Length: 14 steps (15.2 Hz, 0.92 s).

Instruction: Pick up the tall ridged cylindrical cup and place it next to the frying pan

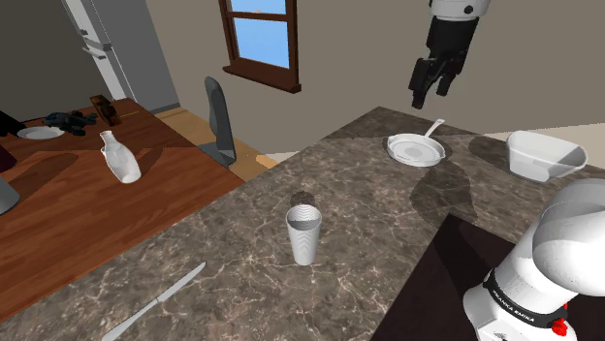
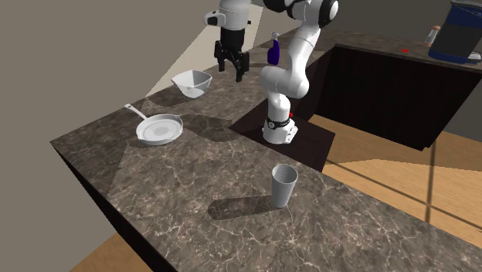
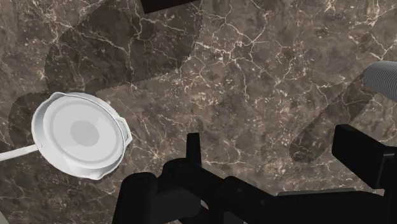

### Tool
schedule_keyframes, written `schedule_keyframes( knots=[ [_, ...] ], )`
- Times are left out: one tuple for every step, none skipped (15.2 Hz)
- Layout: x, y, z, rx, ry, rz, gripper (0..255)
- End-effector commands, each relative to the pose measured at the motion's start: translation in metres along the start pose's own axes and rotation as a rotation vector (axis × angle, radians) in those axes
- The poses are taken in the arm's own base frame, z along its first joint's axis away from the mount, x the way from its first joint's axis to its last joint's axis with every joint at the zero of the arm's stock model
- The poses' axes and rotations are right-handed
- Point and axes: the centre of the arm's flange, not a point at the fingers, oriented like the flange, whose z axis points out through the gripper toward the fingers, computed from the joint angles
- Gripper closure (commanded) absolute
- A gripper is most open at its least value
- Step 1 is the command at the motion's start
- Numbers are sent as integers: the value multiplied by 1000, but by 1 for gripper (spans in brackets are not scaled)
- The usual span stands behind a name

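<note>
I see the gripper (image 1: 431,94) hanging open and empty, high above the dark marbled counter (image 1: 368,223). Almost beneath it, a little to one side, the white frying pan (image 1: 417,148) lies flat. The pale ridged cup (image 1: 303,235) stands upright on the counter, well apart from the gripper and the pan.

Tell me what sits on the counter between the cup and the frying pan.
Nothing: between the cup and the frying pan the marbled counter is bare, apart from shadow, as the shoulder view shows.
</note>
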Motion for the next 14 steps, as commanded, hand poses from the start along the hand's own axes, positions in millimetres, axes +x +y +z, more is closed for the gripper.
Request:
schedule_keyframes(
  knots=[
    [0,0,0,0,0,0,0],
    [0,-12,6,-1,-1,13,0],
    [-1,-24,11,-1,-2,25,0],
    [-1,-36,17,-2,-3,38,0],
    [-1,-48,22,-2,-5,51,0],
    [0,-60,28,-3,-6,64,0],
    [0,-72,33,-3,-7,76,0],
    [1,-84,39,-4,-8,89,0],
    [1,-96,44,-4,-9,102,0],
    [2,-108,50,-5,-10,114,0],
    [3,-120,56,-5,-12,127,0],
    [4,-132,61,-6,-13,140,0],
    [5,-144,67,-6,-14,152,0],
    [7,-156,73,-7,-15,165,0]
  ],
)
